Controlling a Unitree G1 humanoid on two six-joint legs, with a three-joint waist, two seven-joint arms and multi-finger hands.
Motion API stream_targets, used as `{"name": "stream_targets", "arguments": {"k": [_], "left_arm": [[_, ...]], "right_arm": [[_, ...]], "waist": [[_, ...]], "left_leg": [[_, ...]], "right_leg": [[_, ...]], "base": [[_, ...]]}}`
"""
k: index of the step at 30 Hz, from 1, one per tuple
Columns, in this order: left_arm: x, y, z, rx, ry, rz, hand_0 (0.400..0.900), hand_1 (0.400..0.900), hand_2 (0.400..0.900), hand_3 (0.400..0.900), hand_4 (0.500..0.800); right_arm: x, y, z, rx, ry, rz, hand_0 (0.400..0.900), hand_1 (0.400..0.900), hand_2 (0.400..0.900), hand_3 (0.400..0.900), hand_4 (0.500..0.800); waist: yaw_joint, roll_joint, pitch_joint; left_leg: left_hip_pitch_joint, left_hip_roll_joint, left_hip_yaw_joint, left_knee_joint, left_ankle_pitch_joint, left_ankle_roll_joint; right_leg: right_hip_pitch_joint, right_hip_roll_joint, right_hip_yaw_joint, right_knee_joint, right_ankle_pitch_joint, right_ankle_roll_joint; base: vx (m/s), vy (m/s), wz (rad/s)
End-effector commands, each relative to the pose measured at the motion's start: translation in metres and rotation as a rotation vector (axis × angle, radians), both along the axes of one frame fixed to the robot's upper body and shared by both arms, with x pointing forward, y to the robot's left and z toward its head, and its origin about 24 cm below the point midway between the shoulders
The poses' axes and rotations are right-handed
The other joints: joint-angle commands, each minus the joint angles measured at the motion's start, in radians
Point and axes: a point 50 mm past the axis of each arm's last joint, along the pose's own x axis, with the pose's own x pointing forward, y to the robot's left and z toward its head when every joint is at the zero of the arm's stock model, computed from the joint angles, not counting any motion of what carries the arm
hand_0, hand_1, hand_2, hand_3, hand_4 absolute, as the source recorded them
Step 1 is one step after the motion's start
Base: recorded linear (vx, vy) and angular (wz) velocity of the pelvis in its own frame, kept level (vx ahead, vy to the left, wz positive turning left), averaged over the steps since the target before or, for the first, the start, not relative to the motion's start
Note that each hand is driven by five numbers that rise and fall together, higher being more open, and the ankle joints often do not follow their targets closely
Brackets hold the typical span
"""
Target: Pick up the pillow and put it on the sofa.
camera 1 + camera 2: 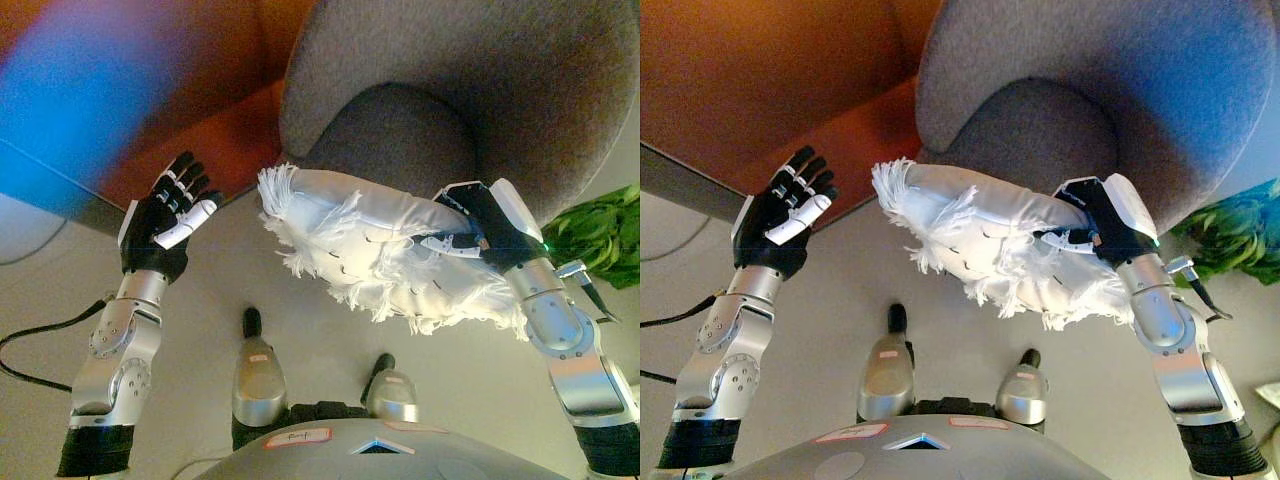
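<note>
The white fringed pillow (385, 255) is up in the air in the middle of the frame, just in front of the grey sofa (480, 90) that fills the upper right. The right hand (485, 228) is at the pillow's right end, with its fingers curled around the edge, so it is clamped on the pillow. The left hand (170, 212) is at the left of the frame, apart from the pillow, with fingers straight and spread, holding nothing.

Only one end of the pillow is held, so I think it could tip or slip out and fall on the floor. The loose left end hangs free and might catch on the seat's front edge. A green plant (605, 235) sits at the right edge, near the right arm, and could get bumped.
</note>
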Motion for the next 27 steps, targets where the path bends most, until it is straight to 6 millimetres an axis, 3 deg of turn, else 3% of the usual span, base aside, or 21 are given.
{"name": "stream_targets", "arguments": {"k": [1, 9, 17, 23, 27], "left_arm": [[0.001, 0.001, 0.036, -0.010, -0.190, -0.025, 0.900, 0.900, 0.900, 0.900, 0.800], [0.006, 0.002, 0.038, 0.014, -0.165, -0.060, 0.900, 0.900, 0.900, 0.900, 0.800], [0.011, 0.005, 0.041, 0.047, -0.143, -0.083, 0.900, 0.900, 0.900, 0.900, 0.800], [0.017, 0.001, 0.048, 0.094, -0.146, -0.182, 0.900, 0.900, 0.900, 0.900, 0.800], [0.028, -0.006, 0.062, 0.140, -0.197, -0.257, 0.900, 0.900, 0.900, 0.900, 0.800]], "right_arm": [[-0.003, 0.009, 0.067, 0.052, -0.340, 0.112, 0.400, 0.400, 0.400, 0.400, 0.500], [0.014, -0.002, 0.061, 0.026, -0.227, 0.067, 0.400, 0.400, 0.400, 0.400, 0.500], [0.043, -0.017, 0.069, -0.008, -0.233, -0.023, 0.400, 0.400, 0.400, 0.400, 0.500], [0.085, -0.046, 0.050, 0.001, -0.135, -0.203, 0.400, 0.400, 0.400, 0.400, 0.500], [0.125, -0.058, 0.057, -0.001, -0.137, -0.341, 0.400, 0.400, 0.400, 0.400, 0.500]], "waist": [[-0.015, 0.033, -0.137], [0.010, 0.031, -0.168], [0.064, 0.018, -0.170], [0.141, -0.007, -0.153], [0.198, -0.033, -0.120]], "left_leg": [[0.168, 0.014, 0.061, -0.113, -0.031, 0.060], [0.206, 0.001, 0.060, -0.157, -0.029, 0.059], [0.204, -0.009, 0.034, -0.175, -0.028, 0.060], [0.166, -0.008, -0.013, -0.173, -0.025, 0.057], [0.093, -0.005, -0.061, -0.154, -0.021, 0.050]], "right_leg": [[-0.053, 0.023, -0.012, -0.049, 0.140, -0.032], [-0.012, 0.009, -0.054, -0.086, 0.168, -0.026], [0.009, -0.003, -0.100, -0.097, 0.187, -0.019], [0.016, -0.007, -0.141, -0.103, 0.191, -0.013], [-0.005, -0.008, -0.168, -0.110, 0.205, -0.005]], "base": [[0.07, 0.045, 0.08], [0.08, 0.022, 0.10], [0.09, -0.018, 0.14], [0.07, -0.091, 0.19], [-0.05, -0.182, 0.16]]}}
